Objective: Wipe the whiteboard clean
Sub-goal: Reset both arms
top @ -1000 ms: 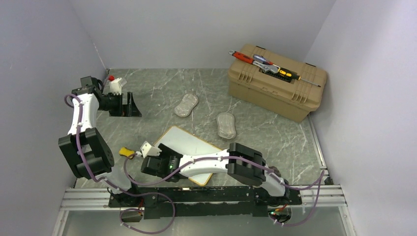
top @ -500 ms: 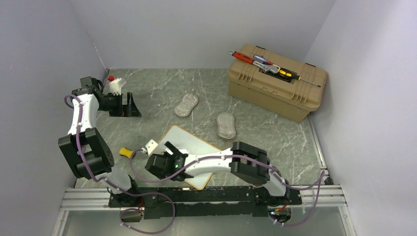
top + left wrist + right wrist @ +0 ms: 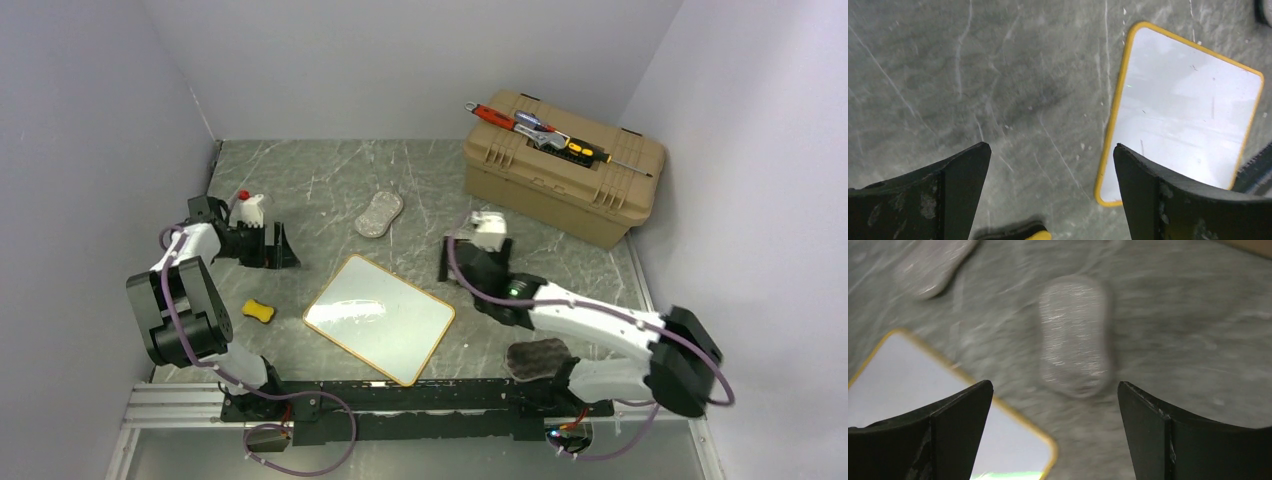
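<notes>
The whiteboard [image 3: 380, 318], white with a yellow frame, lies flat on the table in the middle front and looks wiped, with only faint marks. It also shows in the left wrist view [image 3: 1183, 110] and in the right wrist view [image 3: 923, 410]. A small yellow eraser sponge [image 3: 259, 311] lies left of the board, and its tip shows in the left wrist view [image 3: 1040, 234]. My left gripper [image 3: 277, 248] is open and empty, left of and behind the board. My right gripper [image 3: 455, 265] is open and empty, off the board's far right corner, above a grey oval pad [image 3: 1075, 335].
A tan toolbox [image 3: 560, 165] with hand tools on its lid stands at the back right. A second grey pad [image 3: 378, 214] lies behind the board. A dark textured pad [image 3: 540, 358] lies near the right arm's base. Walls close in on three sides.
My right arm has swung from the board's near left side to behind its far right corner, uncovering the board. My left gripper has come lower and nearer.
</notes>
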